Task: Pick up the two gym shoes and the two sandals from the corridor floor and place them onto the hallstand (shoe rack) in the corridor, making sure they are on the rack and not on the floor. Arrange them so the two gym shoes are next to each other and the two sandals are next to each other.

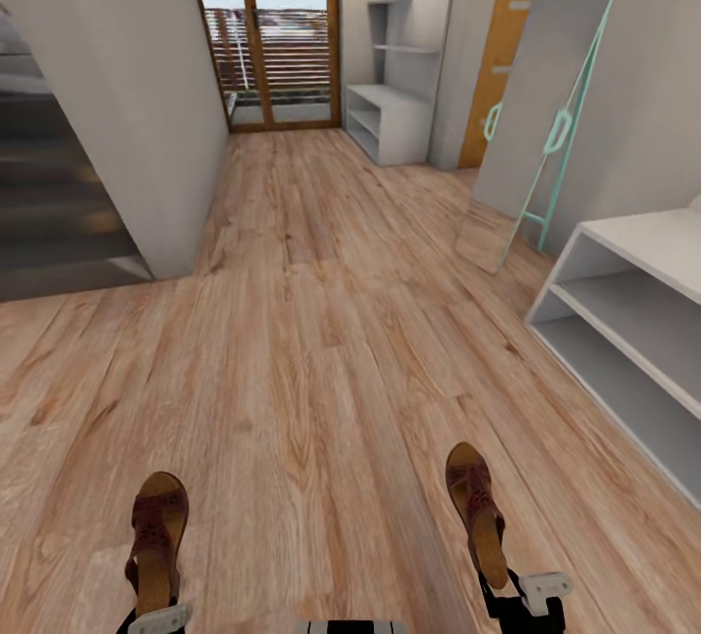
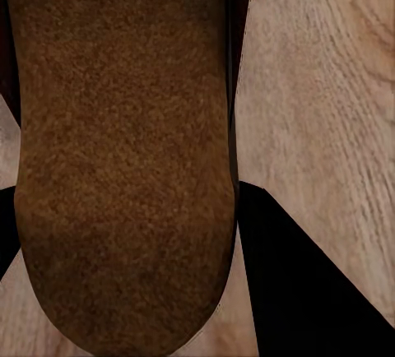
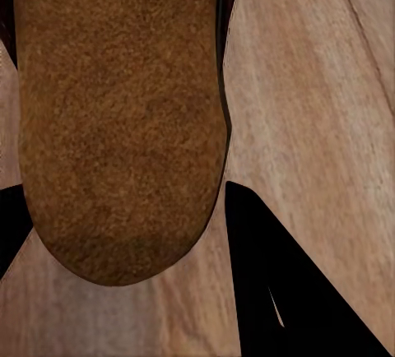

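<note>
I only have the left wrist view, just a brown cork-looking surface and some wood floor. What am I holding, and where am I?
Observer: That surface is the footbed of a sandal held by your left gripper, toe pointing ahead.
Operator: And the other sandal?
Observer: The right gripper holds the second sandal, also above the corridor floor.
Operator: Is the hallstand near?
Observer: It stands far ahead at the corridor's end, right of the glass door: the hallstand.
Operator: Anything closer?
Observer: A low grey open shelf unit sits along the right wall.
</note>
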Tool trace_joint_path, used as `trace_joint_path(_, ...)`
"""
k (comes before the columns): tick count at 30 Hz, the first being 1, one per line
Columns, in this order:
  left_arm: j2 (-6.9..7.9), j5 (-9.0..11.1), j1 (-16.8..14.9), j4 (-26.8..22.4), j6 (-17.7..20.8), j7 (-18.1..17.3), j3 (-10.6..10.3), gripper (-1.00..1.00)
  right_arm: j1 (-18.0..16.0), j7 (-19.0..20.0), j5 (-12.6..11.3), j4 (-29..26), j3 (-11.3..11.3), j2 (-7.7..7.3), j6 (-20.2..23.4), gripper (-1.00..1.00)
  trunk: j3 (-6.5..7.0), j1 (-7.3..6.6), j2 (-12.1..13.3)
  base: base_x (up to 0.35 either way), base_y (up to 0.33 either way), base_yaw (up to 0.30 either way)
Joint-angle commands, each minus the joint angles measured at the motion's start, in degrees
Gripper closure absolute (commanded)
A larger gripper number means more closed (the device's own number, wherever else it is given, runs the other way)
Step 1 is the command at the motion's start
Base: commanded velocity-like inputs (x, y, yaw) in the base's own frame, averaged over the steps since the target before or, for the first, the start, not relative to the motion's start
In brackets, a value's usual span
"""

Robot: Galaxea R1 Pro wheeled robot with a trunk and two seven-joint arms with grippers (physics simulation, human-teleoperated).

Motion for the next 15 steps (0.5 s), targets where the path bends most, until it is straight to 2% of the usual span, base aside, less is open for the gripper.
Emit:
trace_joint_path(1, -0.03, -0.4, 0.0, 0.0, -0.2, 0.0, 0.2, 1.00, -0.1, 0.6, 0.1, 0.0, -0.5, 0.05, -0.3, 1.00, 0.05, 0.00, 0.0, 0.061, 0.000, 0.092)
trace_joint_path(7, -0.05, -0.4, 0.0, 0.0, -0.2, 0.0, 0.2, 1.00, -0.1, 0.7, 0.1, 0.2, -0.5, 0.05, -2.6, 1.00, 0.56, 0.00, 0.0, 0.023, 0.000, 0.084)
trace_joint_path(15, -0.06, -0.4, 0.0, 0.0, -0.2, 0.0, 0.2, 1.00, -0.1, 0.8, 0.1, 0.2, -0.5, 0.05, -3.0, 1.00, 1.25, 0.00, 0.0, 0.025, 0.000, 0.080)
